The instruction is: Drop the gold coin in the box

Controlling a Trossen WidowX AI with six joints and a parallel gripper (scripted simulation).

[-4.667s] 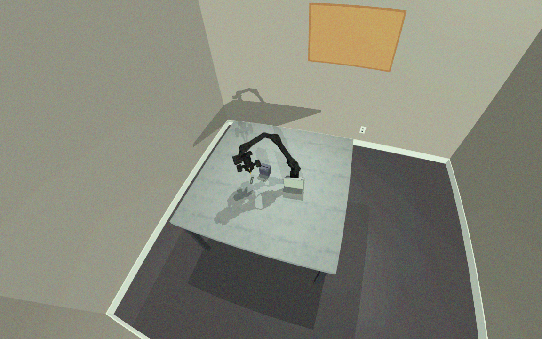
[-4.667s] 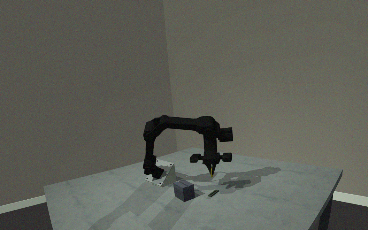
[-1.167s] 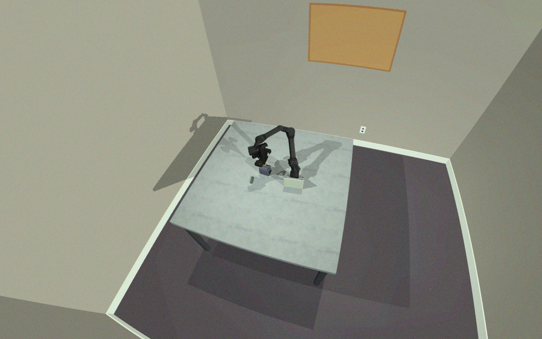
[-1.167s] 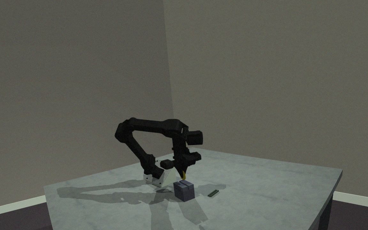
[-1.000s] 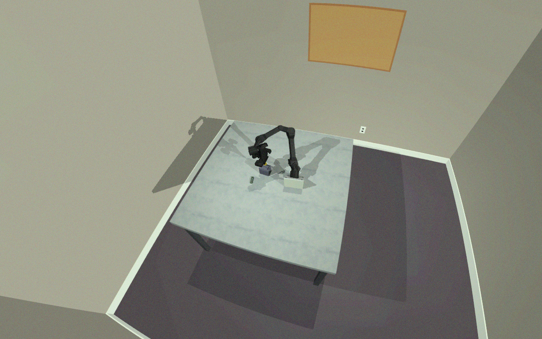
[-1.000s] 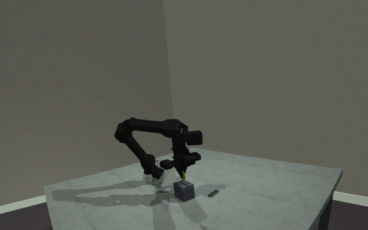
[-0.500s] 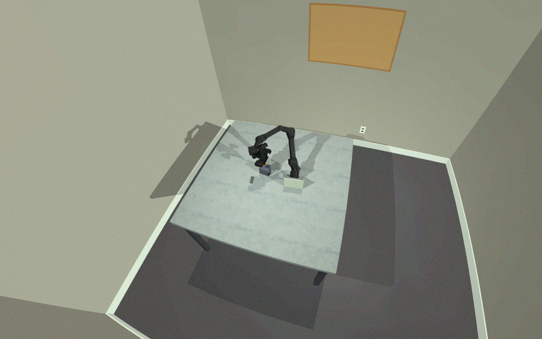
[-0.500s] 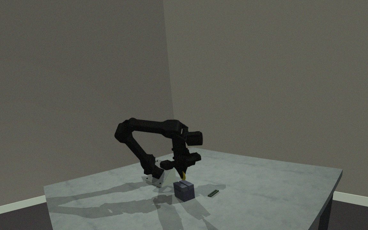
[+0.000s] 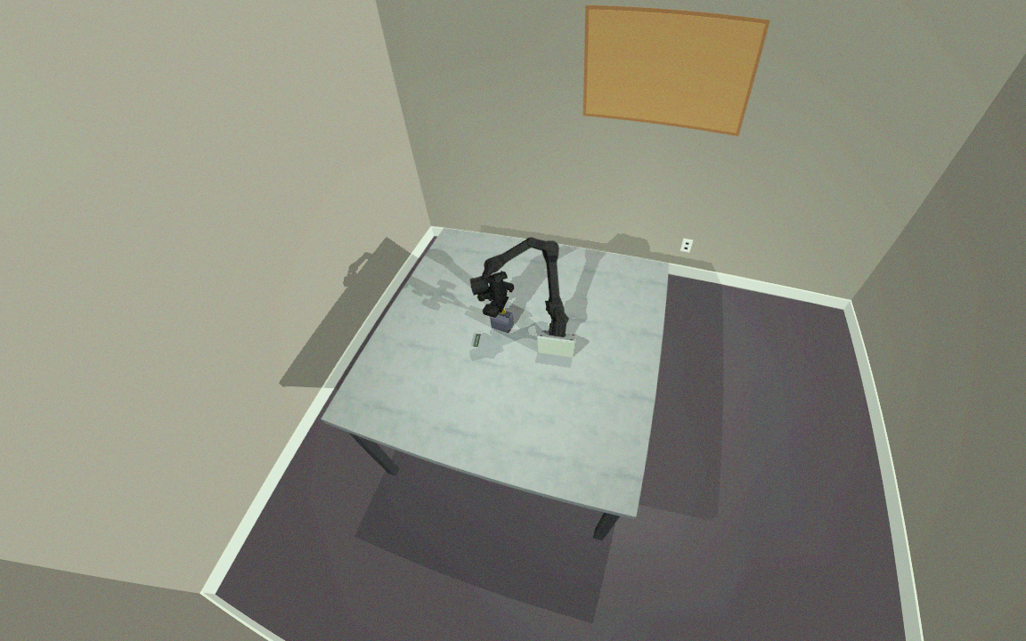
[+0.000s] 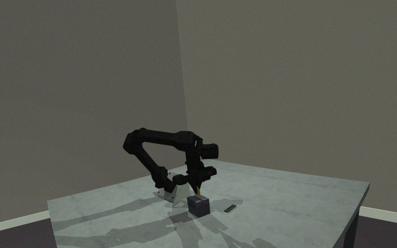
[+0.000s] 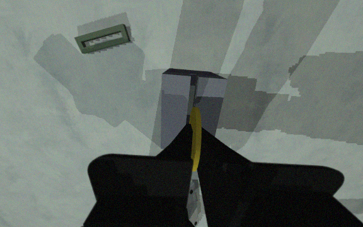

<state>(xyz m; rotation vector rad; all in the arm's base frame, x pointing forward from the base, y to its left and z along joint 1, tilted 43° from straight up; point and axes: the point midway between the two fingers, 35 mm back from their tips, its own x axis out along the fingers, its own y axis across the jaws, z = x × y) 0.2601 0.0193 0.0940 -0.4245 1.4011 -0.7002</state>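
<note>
The gold coin [image 11: 196,139] [image 10: 198,191] is on edge between the fingertips of my gripper [image 11: 191,128] [image 10: 197,192], which is shut on it and points down. The closed grey box [image 11: 175,107] [image 10: 198,207] [image 9: 501,322] stands right below the coin. The dark slot [image 11: 194,81] in its lid runs nearly in line with the coin in the wrist view. The coin's lower edge is close to the lid; I cannot tell whether it touches the lid or enters the slot. The green holder [image 11: 90,48] [image 10: 230,208] [image 9: 476,340] is empty on the table.
The arm's white base [image 9: 556,345] stands on the table [image 9: 500,414] [image 10: 286,197], beyond the box in the exterior view. The holder lies a short way from the box. Shadows of the arm fall across the table and part of the lid.
</note>
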